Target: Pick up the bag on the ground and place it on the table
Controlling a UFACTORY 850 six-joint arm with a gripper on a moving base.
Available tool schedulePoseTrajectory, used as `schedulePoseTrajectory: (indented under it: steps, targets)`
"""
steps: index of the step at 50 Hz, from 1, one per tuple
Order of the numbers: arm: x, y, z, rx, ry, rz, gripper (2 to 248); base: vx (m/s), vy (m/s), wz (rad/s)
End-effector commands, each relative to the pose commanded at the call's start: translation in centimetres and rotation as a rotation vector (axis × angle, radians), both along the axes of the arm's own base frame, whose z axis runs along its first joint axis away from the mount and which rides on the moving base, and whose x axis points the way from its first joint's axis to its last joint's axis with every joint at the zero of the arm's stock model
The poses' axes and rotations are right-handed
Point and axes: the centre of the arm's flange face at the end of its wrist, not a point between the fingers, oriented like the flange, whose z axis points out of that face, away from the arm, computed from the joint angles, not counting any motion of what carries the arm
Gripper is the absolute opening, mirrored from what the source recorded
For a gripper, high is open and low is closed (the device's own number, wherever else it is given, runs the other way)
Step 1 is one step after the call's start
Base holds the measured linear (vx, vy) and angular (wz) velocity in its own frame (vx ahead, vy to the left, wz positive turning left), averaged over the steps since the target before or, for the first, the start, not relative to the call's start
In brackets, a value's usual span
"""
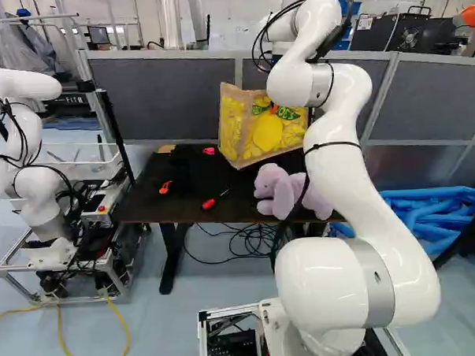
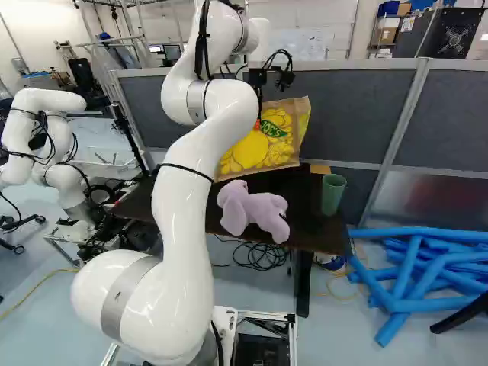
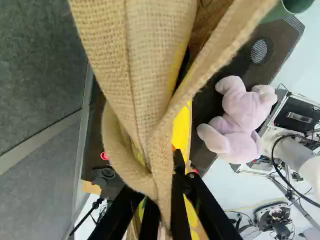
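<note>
Since a top-edge grip should let the bag (image 1: 259, 134) land base-first, I have the end effector (image 3: 161, 210) closed on its gathered rim, bag hanging beneath it over the desk (image 1: 148, 199), base contact unclear.

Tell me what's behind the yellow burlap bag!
A grey partition stands behind the burlap bag. The bag hides part of it and the table; what's there can't be seen.

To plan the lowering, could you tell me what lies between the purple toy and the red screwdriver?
Only bare tabletop, in the left base view.
</note>
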Motion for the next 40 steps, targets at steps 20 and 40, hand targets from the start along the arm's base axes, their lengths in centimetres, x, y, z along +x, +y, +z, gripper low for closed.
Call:
schedulePoseTrajectory:
  steps: [20, 40]
  targets:
    - [-0.04, -0.20, -0.01, -0.033, 0.013, -0.207, 22, 0.000, 0.000, 0.000]
    - [-0.07, -0.38, -0.01, -0.059, 0.018, -0.309, 22, 0.000, 0.000, 0.000]
